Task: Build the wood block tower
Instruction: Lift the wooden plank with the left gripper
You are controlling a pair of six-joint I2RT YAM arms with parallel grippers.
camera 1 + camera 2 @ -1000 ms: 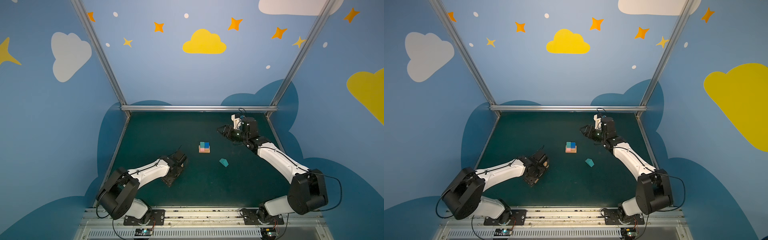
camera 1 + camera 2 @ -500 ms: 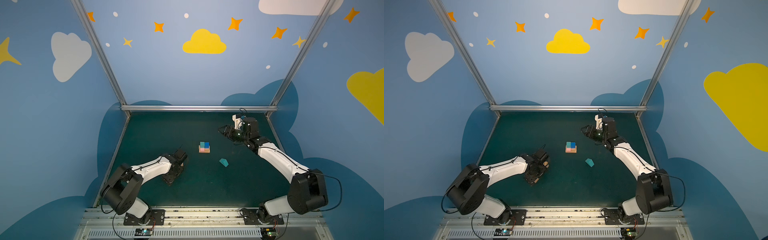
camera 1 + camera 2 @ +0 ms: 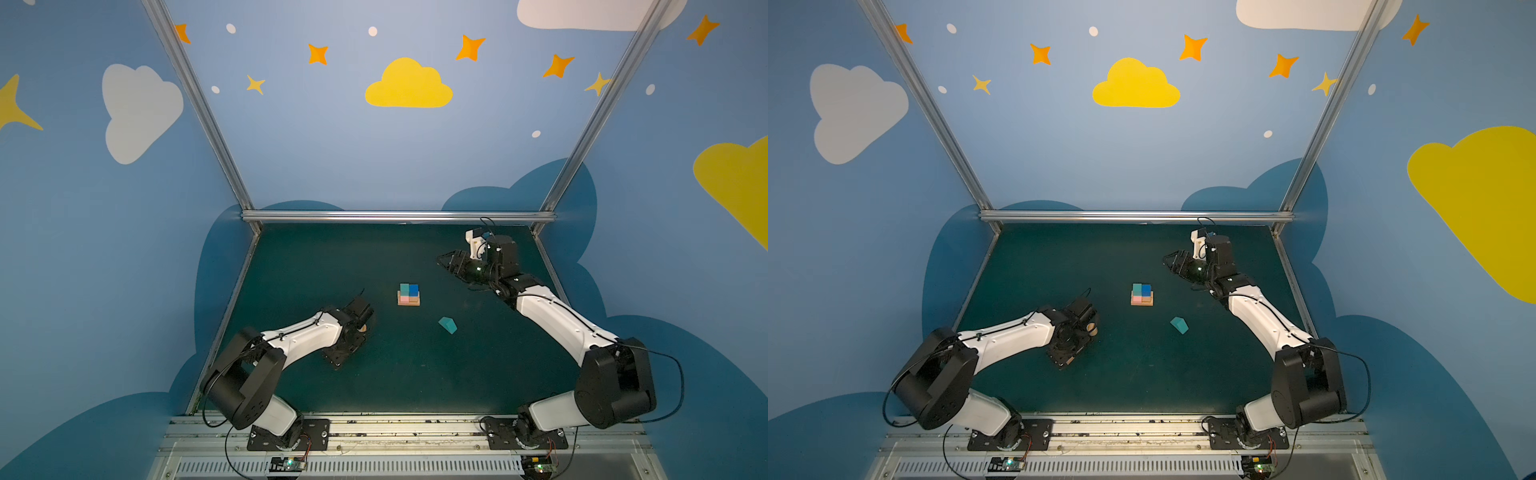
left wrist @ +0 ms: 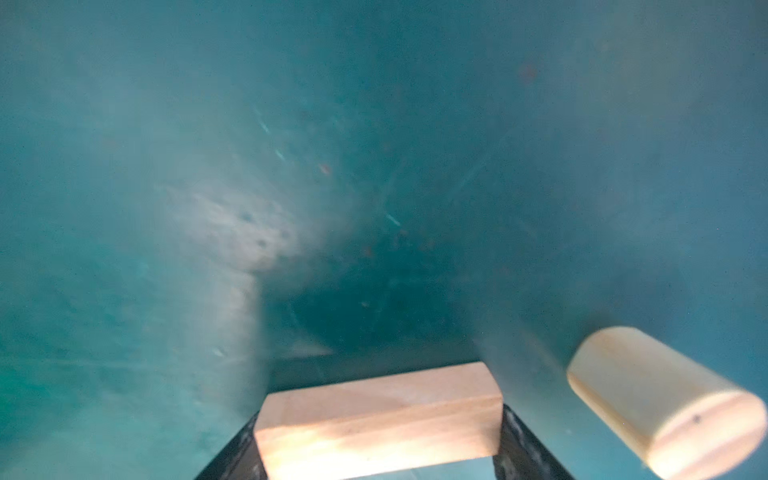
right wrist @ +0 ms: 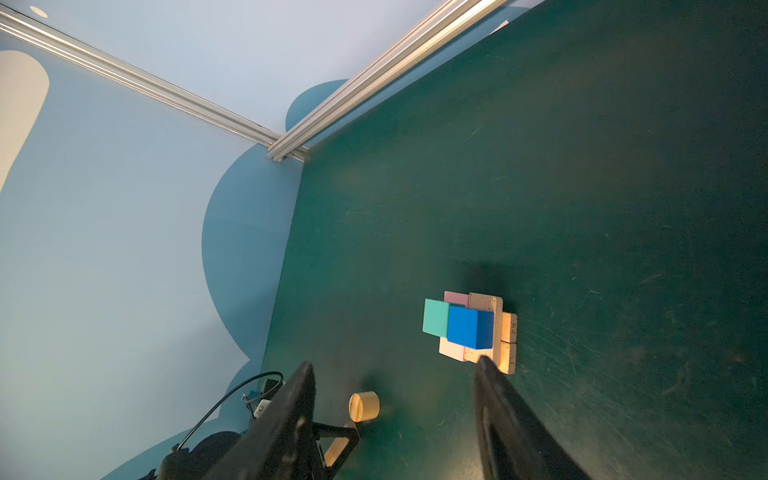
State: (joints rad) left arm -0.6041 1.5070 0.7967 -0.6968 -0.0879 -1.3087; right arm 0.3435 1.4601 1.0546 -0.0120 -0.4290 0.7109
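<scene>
The wood block tower (image 3: 408,294) is stood at the middle of the table (image 3: 291,270), only partly built; the teal house-shaped piece (image 3: 447,325) and tan cylinder (image 4: 665,399) are left loose nearer the front edge; a tan bar (image 4: 374,405) is flanked by the fingers of the left gripper (image 4: 379,440), clamping indiscernible; the right gripper (image 5: 395,362) is held spread, empty.

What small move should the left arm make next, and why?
Probably close the left gripper firmly on the tan wooden bar: its black fingers flank the bar's two ends, but a firm grip is not certain. Lifting toward the stacked blocks should wait.
</scene>
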